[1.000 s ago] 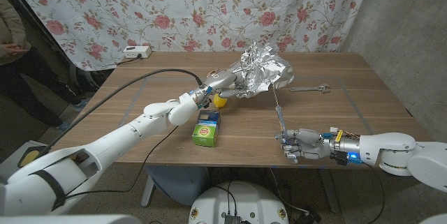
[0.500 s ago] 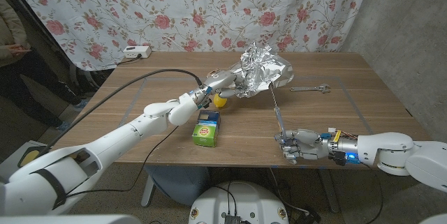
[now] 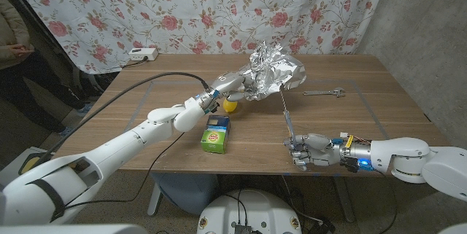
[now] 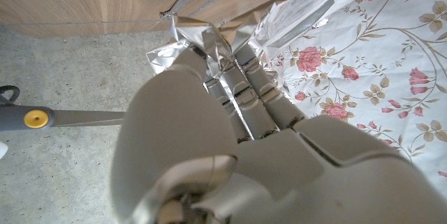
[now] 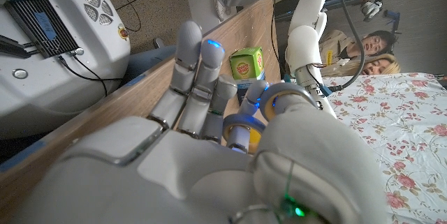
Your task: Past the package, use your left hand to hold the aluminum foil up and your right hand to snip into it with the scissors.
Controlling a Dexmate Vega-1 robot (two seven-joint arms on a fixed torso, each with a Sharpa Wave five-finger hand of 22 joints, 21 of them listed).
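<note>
one crumpled sheet of aluminum foil [image 3: 271, 75] stands lifted off the wooden table [image 3: 379, 110] at about 12 o'clock from the table's middle, past the one green package [image 3: 215, 133], which sits near the middle toward 7 o'clock. the left hand [image 3: 235, 85] grips the foil's lower left edge; in the left wrist view its fingers [image 4: 241, 91] are closed into the foil's folds.

one pair of scissors [image 3: 288, 121]: the right hand [image 3: 312, 151], near the front edge at about 5 o'clock, holds them by the handles, fingers curled through the grey loops [image 5: 246, 123] in the right wrist view. the blades point away toward 12 o'clock with the tip just at the foil's lower edge; whether it touches the foil cannot be told.

one yellow object [image 3: 230, 106] lies just under the left wrist, between package and foil. one wrench [image 3: 324, 93] lies at 2 o'clock, just right of the foil and apart from it. one white power strip [image 3: 143, 54] sits at the far left corner, at 10 o'clock, and a black cable [image 3: 139, 88] curves across the left side toward the left arm.

bare tabletop stretches along the right side from 2 to 4 o'clock, and between the scissors and the package. a person [image 3: 18, 52] stands beyond the left edge at 9 o'clock.
</note>
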